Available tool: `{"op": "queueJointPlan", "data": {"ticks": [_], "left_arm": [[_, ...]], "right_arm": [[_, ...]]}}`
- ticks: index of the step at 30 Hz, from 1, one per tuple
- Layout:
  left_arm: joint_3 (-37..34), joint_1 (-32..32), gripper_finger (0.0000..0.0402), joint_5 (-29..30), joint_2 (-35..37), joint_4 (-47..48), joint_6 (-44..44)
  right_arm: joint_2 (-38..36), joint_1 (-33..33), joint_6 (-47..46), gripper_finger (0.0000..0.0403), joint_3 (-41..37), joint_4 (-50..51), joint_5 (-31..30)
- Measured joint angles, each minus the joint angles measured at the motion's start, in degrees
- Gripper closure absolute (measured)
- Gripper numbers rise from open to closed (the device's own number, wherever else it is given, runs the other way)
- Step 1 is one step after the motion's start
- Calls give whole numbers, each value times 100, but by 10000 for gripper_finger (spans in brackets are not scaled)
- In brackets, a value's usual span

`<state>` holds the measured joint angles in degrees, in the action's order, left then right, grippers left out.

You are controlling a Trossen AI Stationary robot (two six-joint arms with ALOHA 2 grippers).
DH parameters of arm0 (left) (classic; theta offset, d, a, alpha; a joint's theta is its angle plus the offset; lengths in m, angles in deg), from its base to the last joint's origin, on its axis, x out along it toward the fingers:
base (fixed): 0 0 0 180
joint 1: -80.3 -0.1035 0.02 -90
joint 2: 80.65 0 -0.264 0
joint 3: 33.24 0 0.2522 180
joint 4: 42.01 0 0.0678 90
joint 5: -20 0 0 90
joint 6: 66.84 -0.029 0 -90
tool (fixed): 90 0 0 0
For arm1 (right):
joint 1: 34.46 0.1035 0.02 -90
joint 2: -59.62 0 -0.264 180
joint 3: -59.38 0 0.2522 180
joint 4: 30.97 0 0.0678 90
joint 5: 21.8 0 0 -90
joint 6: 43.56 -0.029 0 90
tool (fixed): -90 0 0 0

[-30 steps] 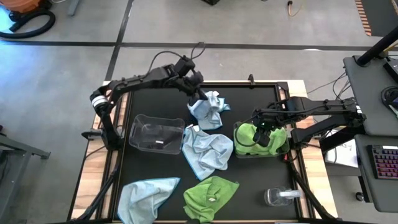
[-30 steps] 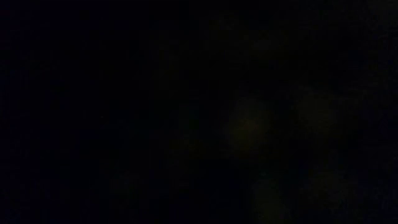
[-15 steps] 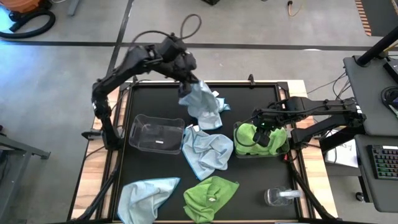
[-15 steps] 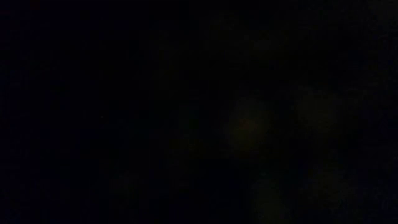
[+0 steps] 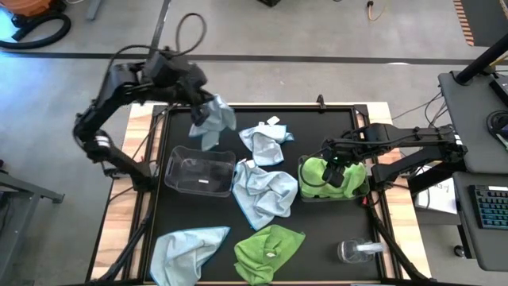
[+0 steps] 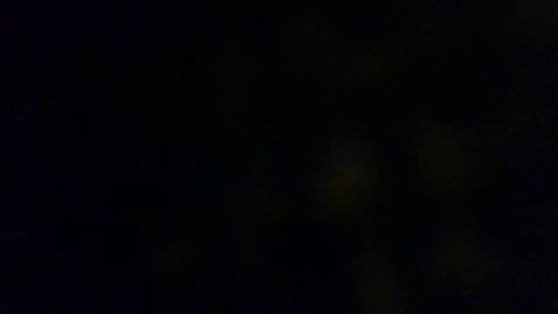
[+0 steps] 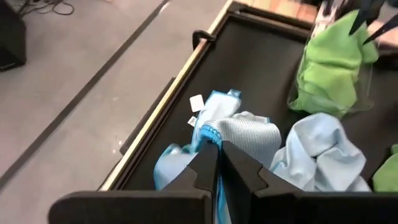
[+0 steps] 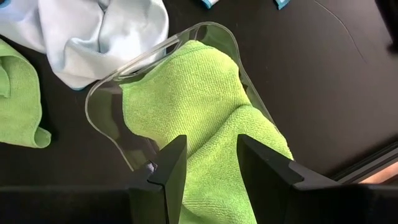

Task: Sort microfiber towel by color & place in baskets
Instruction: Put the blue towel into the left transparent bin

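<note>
Towels lie scattered on the black table: nearest the front edge, a pale blue towel and a green towel, then a second blue towel touching the empty basket. The right gripper, fingers spread and empty, hovers over the green-filled basket. Farthest back, the left gripper is pinched shut on a raised blue towel beyond the empty basket, with another blue towel nearby. The hanging cloth could drape over the basket's rim (only a corner is gripped) or slip free early.
</note>
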<state>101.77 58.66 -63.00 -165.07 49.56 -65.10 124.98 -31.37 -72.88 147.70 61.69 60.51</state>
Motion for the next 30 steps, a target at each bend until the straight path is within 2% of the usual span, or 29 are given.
{"op": "queueJointPlan", "data": {"ticks": [9,20,30], "left_arm": [[-723,549,402,-6,1021,-342,424],[-1506,1971,401,-22,1796,-436,779],[-2561,2176,401,1256,2335,247,2027]], "right_arm": [[0,0,-14,266,0,-49,2],[0,0,-22,266,0,-173,4],[0,0,-22,266,0,-176,7]]}}
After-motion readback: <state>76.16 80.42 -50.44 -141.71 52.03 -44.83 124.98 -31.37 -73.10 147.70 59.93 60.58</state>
